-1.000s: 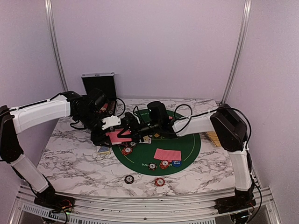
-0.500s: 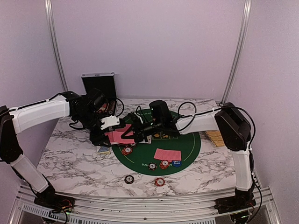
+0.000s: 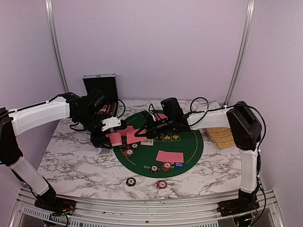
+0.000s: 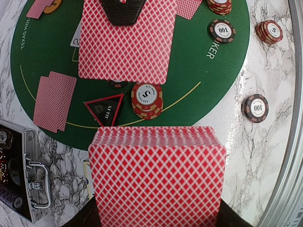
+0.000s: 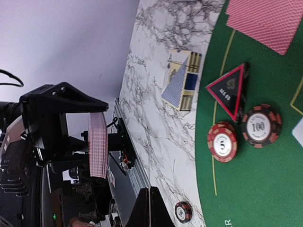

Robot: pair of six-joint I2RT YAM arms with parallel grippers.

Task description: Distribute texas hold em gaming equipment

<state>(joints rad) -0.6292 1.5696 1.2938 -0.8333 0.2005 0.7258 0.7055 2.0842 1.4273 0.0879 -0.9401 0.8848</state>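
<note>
My left gripper (image 3: 111, 137) holds a deck of pink-red-backed playing cards (image 4: 156, 175), held on edge above the left rim of the green felt mat (image 3: 191, 146). My right gripper (image 3: 143, 134) is shut on a single card (image 4: 125, 45) just right of the deck; its black fingers (image 4: 124, 9) pinch the card's far edge. In the right wrist view the gripper (image 5: 150, 208) shows closed, with the card edge-on. A red 5 chip (image 4: 147, 98), a black triangular marker (image 4: 105, 109) and two dealt cards (image 4: 53, 100) lie below. Another dealt pair (image 3: 169, 156) lies mid-mat.
More chips lie on the mat (image 3: 166, 166) and on the marble in front (image 3: 131, 181), (image 3: 162, 184). A blue disc (image 3: 179, 165) is beside them. A card box (image 3: 104, 152) lies left of the mat. The black case (image 3: 100, 86) stands behind; the straw basket (image 3: 222, 137) is at right.
My right gripper has drawn back to the right from the deck with one card in it. The left gripper and the deck have stayed in place.
</note>
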